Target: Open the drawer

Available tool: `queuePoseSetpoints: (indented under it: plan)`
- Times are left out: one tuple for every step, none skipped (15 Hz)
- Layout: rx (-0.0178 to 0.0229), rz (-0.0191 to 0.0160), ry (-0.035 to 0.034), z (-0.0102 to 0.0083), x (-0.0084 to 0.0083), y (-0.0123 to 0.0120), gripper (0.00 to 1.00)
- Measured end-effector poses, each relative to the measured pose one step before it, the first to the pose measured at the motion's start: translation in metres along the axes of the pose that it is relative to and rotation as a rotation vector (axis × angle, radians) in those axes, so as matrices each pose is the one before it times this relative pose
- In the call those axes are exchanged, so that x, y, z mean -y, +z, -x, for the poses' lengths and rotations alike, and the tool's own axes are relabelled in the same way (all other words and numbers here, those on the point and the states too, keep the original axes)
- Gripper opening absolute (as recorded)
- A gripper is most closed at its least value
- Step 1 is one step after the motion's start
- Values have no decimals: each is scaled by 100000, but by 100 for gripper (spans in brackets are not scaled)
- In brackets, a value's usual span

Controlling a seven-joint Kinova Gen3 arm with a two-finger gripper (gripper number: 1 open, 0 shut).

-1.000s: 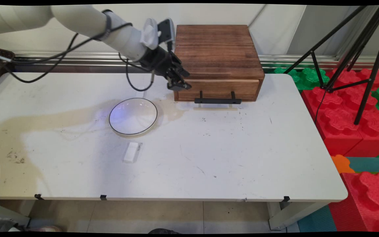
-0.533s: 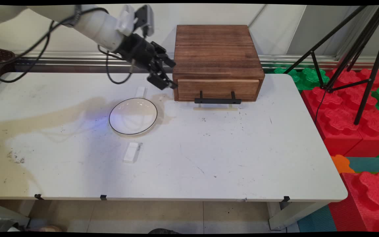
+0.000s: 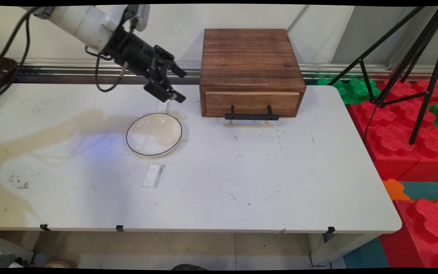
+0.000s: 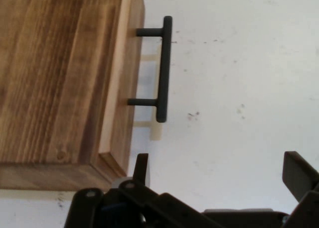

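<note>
Gripper (image 3: 174,84) hangs in the upper left-centre of the main view, fingers apart and empty, aimed down-right. Just below it a small white block (image 3: 162,106) lies at the plate's (image 3: 154,134) far rim. To its right, apart from it, stands the wooden box (image 3: 251,64), drawer shut, black handle (image 3: 251,116) running left-right. Another white block (image 3: 151,176) lies below the plate, long axis up-down. The table's (image 3: 299,182) right half lies open.

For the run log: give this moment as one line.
hand: open, empty, in the air | nearest: wooden drawer box, drawer shut | below: plate | also: white block on table
</note>
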Motion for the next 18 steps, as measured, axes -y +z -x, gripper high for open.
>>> queuePoseSetpoints:
  plan:
    - [-317,1062,-293,286,14,-506,100]
    - [-363,1231,-379,319,-17,-544,100]
    - [-344,1166,-340,279,-36,-479,100]
    - [-298,890,-339,222,-45,-376,100]
    - [-414,1161,-404,207,-55,-379,100]
    - [-348,793,-428,168,-72,-308,100]
    - [-248,594,-296,109,-52,-200,100]
    - [-341,769,-387,123,-85,-221,100]
    - [-345,619,-348,78,-88,-162,100]
    - [-309,392,-311,48,-74,-111,100]
    - [-392,431,-297,1,-88,-48,100]
    - [-493,275,-423,-21,-72,41,100]
    - [-528,72,-403,-52,-43,107,100]
    - [-257,-46,-201,-51,-20,129,100]
    - [-351,-150,-343,-79,-37,232,100]
    - [-432,-290,-290,-183,-38,493,100]
    - [-301,-329,-115,-172,-34,441,100]
    - [-198,-335,-58,-202,-37,492,100]
